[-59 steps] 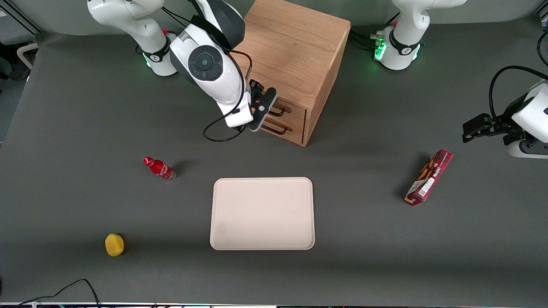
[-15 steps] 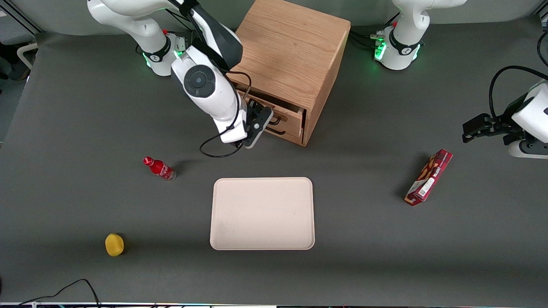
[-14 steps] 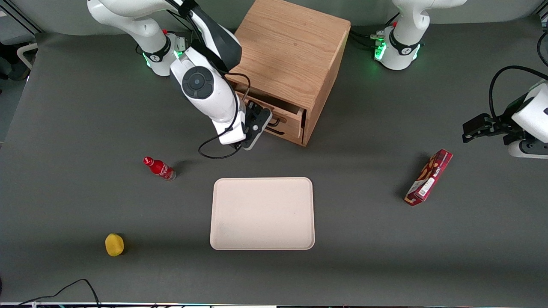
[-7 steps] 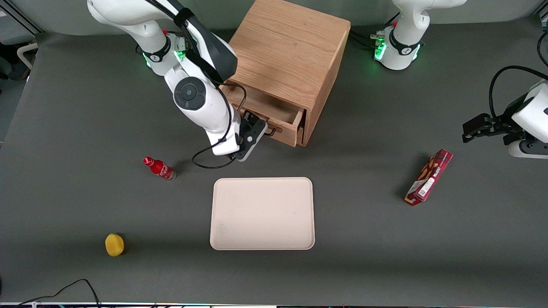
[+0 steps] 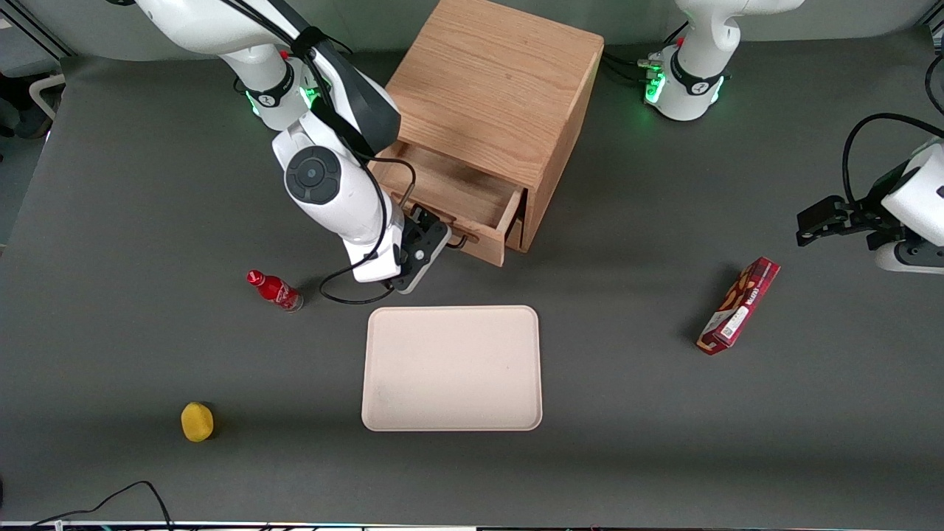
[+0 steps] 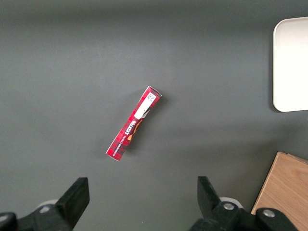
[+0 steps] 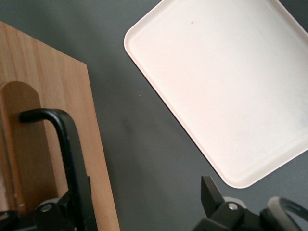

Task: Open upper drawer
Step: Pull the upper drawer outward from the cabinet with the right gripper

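The upper drawer (image 5: 451,193) stands pulled well out of the oak cabinet (image 5: 494,81), and its inside shows bare wood. Its flat front (image 7: 53,91) carries the black wire handle (image 7: 67,149). My right gripper (image 5: 431,234) is at that front, on the side nearer the front camera. In the right wrist view the gripper (image 7: 139,192) is open, fingers wide apart. One finger (image 7: 45,209) sits at the handle, hooked by it; the other fingertip (image 7: 208,185) hangs over bare table. The lower drawer is hidden under the upper one.
A cream tray (image 5: 451,367) lies nearer the front camera than the cabinet, also seen as the tray (image 7: 226,86). A red bottle (image 5: 274,290) and a yellow object (image 5: 197,421) lie toward the working arm's end. A red box (image 5: 739,305) lies toward the parked arm's end.
The upper drawer has slid steadily out of the cabinet toward the front camera, from shut to well open. My gripper has moved the same way at its handle.
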